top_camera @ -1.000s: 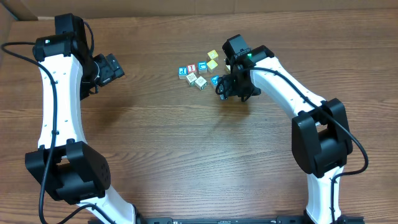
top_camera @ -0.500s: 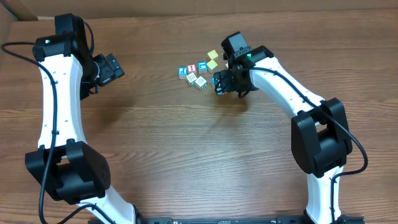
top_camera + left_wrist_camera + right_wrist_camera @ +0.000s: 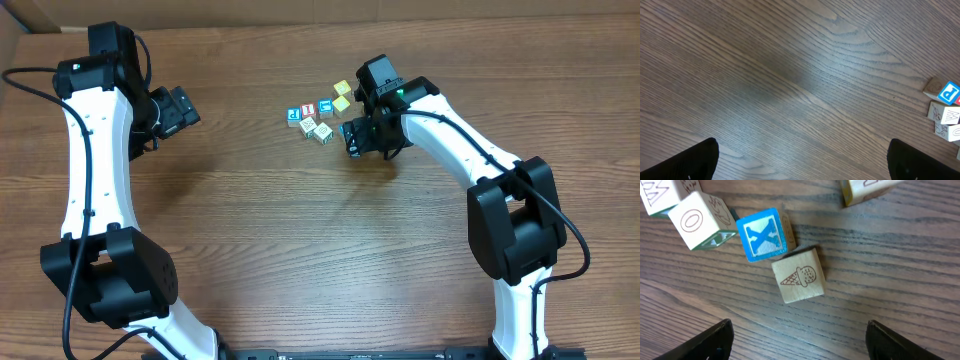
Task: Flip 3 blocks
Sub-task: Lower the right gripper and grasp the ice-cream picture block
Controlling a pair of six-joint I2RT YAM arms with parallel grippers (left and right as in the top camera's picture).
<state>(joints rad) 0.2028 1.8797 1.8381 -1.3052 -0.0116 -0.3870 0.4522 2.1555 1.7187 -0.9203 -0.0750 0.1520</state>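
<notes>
Right fingers (image 3: 707, 341) spread — near X block (image 3: 761, 234)

Blue block (image 3: 761, 234) bears blue X, cream block (image 3: 798, 276) a brown ice-cream cone

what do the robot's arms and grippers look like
The left arm and right arm have white links joined by bulky black joint housings, with thin black cables looping along them. The left gripper and right gripper are black. A small green light glows by the right wrist.
</notes>
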